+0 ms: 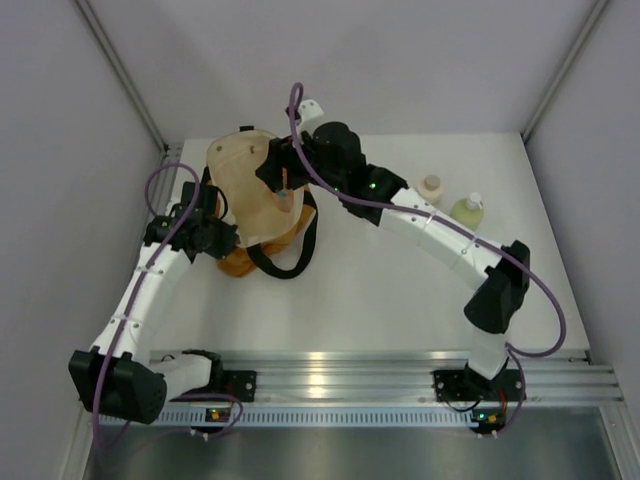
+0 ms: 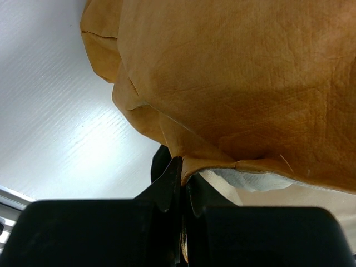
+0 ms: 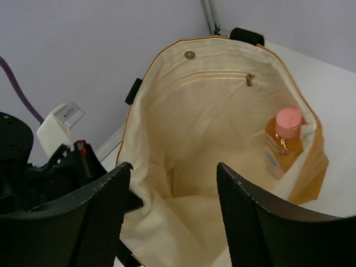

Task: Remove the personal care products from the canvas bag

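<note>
here the left claw [image 2: 182,167] clamps the rim of the mustard-tan canvas bag [image 2: 239,83]; the right claw [image 3: 172,167] hangs half-open, empty, over the orange-pink pink-capped plastic bottle [image 3: 285,142] inside.

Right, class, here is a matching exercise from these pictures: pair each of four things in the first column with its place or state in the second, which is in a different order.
Column one
1. pink-capped bottle
2. beige bottle
3. left tool
4. right tool

Column two
A. shut on the edge of the bag
B. standing on the table, outside the bag
C. inside the bag, against its wall
D. open, over the mouth of the bag

Pairs: 1-C, 2-B, 3-A, 4-D
</note>
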Action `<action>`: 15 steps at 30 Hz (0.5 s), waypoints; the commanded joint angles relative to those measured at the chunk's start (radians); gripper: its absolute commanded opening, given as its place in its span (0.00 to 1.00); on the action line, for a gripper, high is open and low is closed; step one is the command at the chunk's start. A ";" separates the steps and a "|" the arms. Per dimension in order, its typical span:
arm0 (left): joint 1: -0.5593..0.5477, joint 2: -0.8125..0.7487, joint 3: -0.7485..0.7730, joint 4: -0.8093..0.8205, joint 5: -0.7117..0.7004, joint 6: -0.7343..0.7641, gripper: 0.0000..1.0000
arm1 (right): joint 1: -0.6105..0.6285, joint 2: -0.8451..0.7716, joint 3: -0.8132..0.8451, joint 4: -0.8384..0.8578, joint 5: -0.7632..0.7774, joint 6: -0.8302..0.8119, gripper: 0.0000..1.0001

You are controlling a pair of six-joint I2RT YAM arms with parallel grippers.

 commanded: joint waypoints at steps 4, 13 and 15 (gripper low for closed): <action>-0.005 0.000 0.032 0.042 0.014 -0.018 0.00 | 0.040 0.125 0.182 -0.032 0.051 0.046 0.61; -0.006 0.005 0.038 0.043 0.000 -0.032 0.00 | 0.039 0.403 0.443 -0.031 0.309 -0.044 0.60; -0.006 0.003 0.038 0.042 0.000 -0.030 0.00 | 0.039 0.466 0.489 -0.032 0.333 -0.046 0.57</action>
